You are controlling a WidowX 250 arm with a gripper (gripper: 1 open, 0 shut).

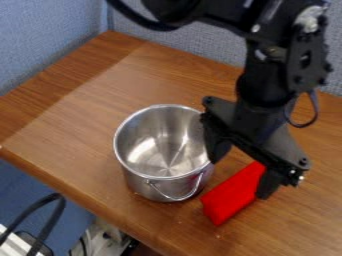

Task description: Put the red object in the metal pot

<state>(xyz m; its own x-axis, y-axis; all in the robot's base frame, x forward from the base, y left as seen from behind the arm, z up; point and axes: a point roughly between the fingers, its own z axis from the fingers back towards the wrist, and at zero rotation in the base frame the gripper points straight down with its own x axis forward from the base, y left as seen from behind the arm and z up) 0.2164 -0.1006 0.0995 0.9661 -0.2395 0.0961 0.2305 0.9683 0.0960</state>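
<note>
1. Gripper (pixel 254 172): jaws wide, holding nothing, poised above the red object (pixel 234 193).
2. Red object: flat on the table (pixel 80 90), near right, just beside the metal pot (pixel 163 150).
3. Grasp advice: straddle the block's narrow width, centred.
4. Obstruction: pot rim and 1 wire handle (pixel 175 186) close left; cables (pixel 34 225) below the table edge.

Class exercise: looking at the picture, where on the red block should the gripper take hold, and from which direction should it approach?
Grip the red block across its narrow width, probably near its middle, coming straight down from above. It lies flat near the table's front edge beside the metal pot, long sides exposed; the open gripper already hangs over it.
</note>
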